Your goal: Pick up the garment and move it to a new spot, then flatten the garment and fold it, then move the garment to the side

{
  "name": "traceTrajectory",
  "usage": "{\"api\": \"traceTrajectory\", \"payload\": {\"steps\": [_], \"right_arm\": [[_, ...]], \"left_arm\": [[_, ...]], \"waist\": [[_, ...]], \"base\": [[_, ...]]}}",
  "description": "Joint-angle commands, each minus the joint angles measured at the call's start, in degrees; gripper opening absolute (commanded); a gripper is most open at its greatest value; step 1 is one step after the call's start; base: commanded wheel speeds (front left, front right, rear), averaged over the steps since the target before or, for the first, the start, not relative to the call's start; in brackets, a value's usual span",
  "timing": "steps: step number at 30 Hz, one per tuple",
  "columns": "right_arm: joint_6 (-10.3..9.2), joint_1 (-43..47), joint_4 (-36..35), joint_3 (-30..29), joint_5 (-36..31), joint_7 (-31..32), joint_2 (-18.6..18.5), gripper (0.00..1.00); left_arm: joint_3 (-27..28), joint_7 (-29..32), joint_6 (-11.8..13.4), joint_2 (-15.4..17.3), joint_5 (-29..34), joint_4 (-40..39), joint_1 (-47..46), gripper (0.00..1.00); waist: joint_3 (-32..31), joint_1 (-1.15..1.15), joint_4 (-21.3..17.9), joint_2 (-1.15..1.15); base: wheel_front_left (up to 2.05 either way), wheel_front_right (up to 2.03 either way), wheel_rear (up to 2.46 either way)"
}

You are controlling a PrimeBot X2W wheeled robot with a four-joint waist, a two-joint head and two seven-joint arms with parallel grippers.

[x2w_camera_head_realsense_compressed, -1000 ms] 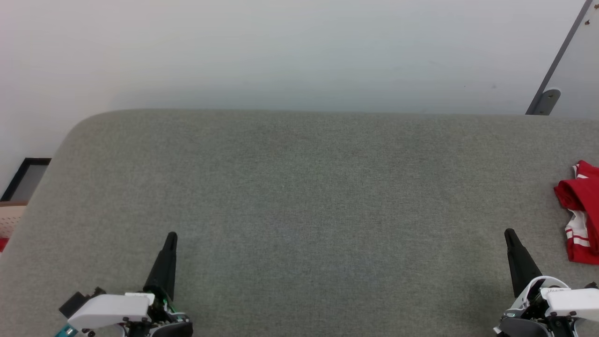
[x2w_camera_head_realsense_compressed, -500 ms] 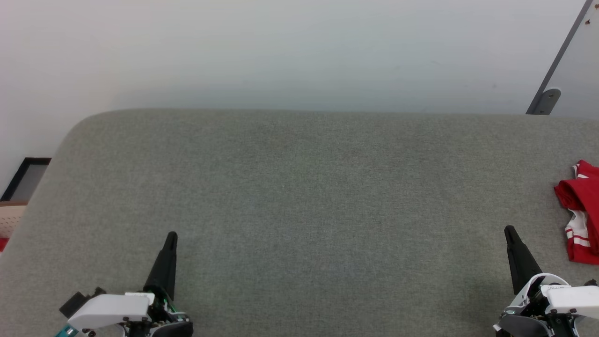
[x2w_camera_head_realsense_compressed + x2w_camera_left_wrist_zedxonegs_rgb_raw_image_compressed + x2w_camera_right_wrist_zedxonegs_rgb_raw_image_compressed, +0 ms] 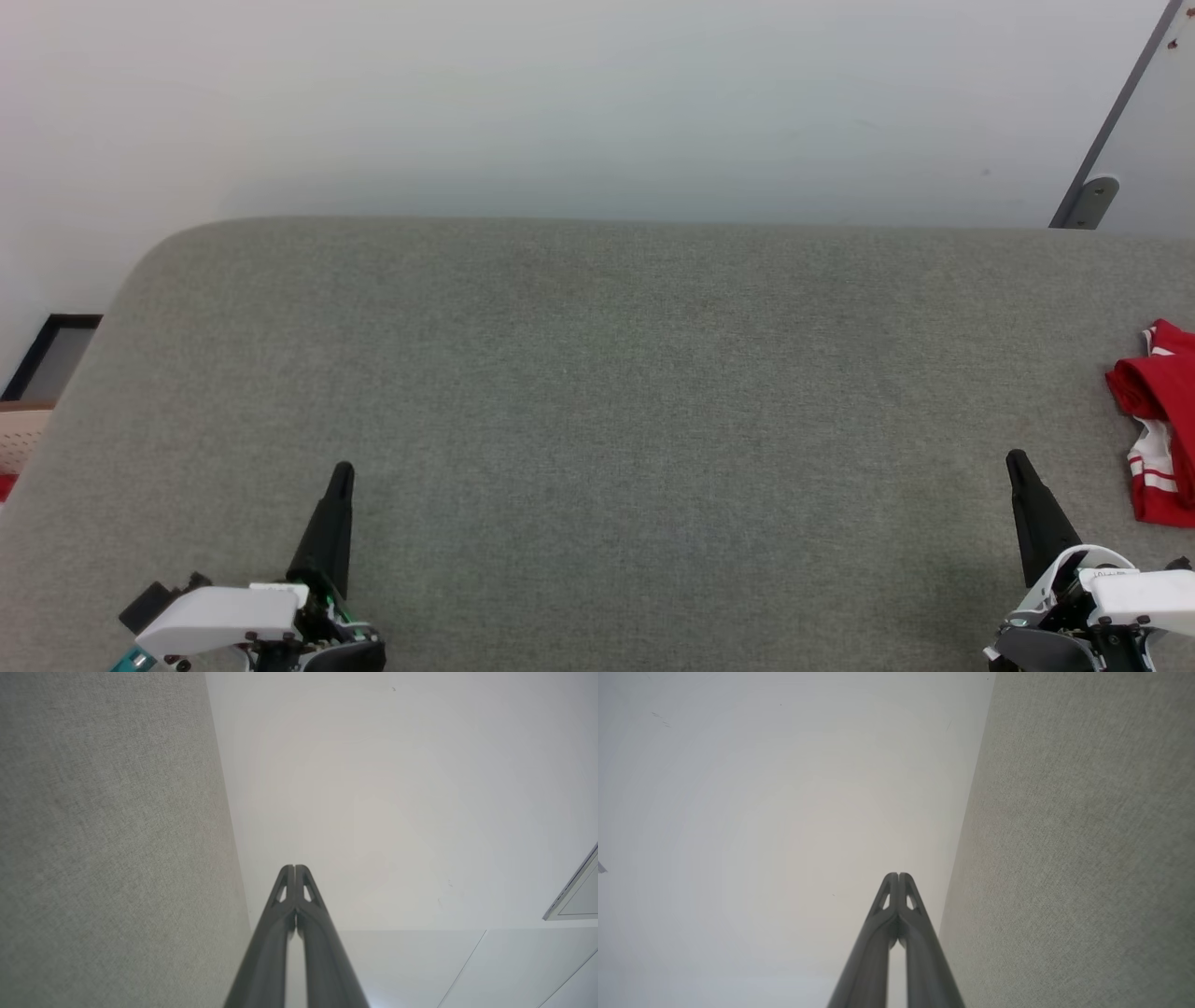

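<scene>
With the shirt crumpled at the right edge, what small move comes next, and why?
Probably swing the right claw toward the garment and open it: the garment lies bunched at the grey surface's right edge, nearest that claw, which is shut and empty.

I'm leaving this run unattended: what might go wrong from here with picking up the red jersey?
1. The garment lies bunched at the head view's right edge, partly cut off, so a grab may catch several layers.
2. The right claw is shut near it; unless opened first, it would likely just push the cloth.
3. The left claw sits far off, so help may come late.
</scene>
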Motion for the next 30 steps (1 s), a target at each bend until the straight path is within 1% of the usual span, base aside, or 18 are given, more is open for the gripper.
{"api": "traceTrajectory", "payload": {"steps": [1,30], "right_arm": [[-0.08,-0.12,0.01,0.04,0.20,0.14,0.21,0.00],[-0.08,-0.12,0.01,0.05,0.21,0.13,0.20,0.00]], "left_arm": [[0.13,0.14,-0.32,0.02,-0.17,0.06,-0.60,0.00],[0.12,0.12,-0.33,0.02,-0.19,0.06,-0.59,0.00]], "waist": [[0.00,0.00,0.00,0.00],[0.00,0.00,0.00,0.00]], "base": [[0.00,0.00,0.00],[0.00,0.00,0.00]]}}
